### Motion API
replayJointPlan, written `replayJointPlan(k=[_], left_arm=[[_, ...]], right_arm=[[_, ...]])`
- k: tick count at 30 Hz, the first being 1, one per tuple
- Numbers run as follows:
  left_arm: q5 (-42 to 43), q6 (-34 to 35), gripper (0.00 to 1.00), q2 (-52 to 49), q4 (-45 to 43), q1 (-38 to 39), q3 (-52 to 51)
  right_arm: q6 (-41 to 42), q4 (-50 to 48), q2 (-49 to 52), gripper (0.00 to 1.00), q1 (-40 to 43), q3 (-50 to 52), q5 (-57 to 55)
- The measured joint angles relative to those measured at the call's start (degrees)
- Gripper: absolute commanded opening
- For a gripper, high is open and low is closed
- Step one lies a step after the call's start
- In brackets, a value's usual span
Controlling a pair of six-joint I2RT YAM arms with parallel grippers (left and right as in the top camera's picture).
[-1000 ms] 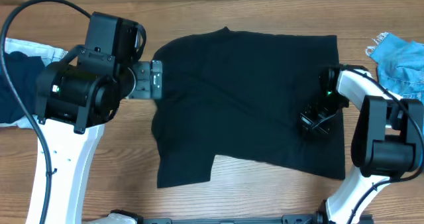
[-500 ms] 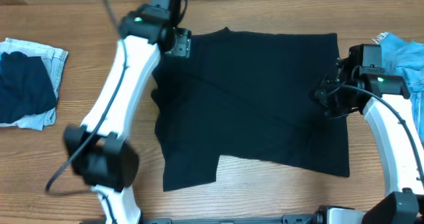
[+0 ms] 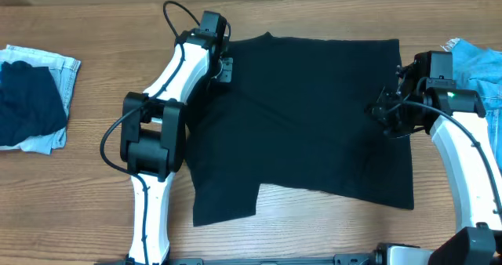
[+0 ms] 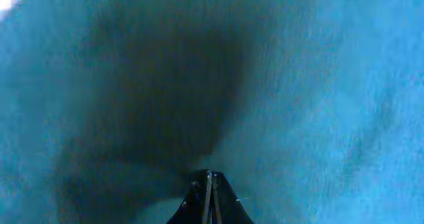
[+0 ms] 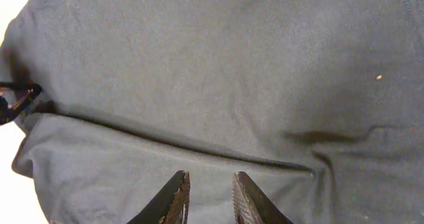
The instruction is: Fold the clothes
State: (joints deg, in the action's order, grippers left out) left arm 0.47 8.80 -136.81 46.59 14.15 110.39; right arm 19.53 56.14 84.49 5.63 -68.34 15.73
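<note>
The clothes (image 3: 314, 116) lie spread flat in the middle of the table (image 3: 86, 186), black and plain; the far edge runs straight close to the table's far side, the right edge passes under the right arm (image 3: 459, 151), and the near edge steps in a notch with a flap jutting toward the near left; bare wood shows in a broad band between the garment's left edge and the pale denim piece (image 3: 35, 100) at far left, and in a strip along the near side; a blue denim garment (image 3: 478, 69) sits just beside the far right corner, cut off by the frame

The left arm (image 3: 174, 73) stretches from the near left up to the far left corner of the cloth, its left gripper (image 3: 223, 66) pinched tight on the cloth there; in the wrist view the fingers (image 4: 199, 204) meet with creases running into them; the right gripper (image 3: 390, 116) hangs over the right edge, jaws a narrow gap apart with nothing between them (image 5: 209, 179)

The left wrist view is blurred and tinted blue; a dark thin shape at the right wrist view's left edge cannot be made out
</note>
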Motion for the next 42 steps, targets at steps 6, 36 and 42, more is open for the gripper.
replayJointPlan(k=[6,36,42], left_arm=[[-3.6,0.0,0.04,-2.6,-12.6,-3.1,0.9],[10.5,-4.2,0.05,-7.4,49.8,-11.7,39.6],[8.0,-4.7,0.13,-4.7,50.0,-3.4,39.1]], right_arm=[[0.0,0.0,0.0,0.26,0.0,0.0,0.0],[-1.7,0.8,20.9,0.25,-6.1,0.1,0.4],[-1.8,2.7,20.8,0.26,-6.1,0.2,0.4]])
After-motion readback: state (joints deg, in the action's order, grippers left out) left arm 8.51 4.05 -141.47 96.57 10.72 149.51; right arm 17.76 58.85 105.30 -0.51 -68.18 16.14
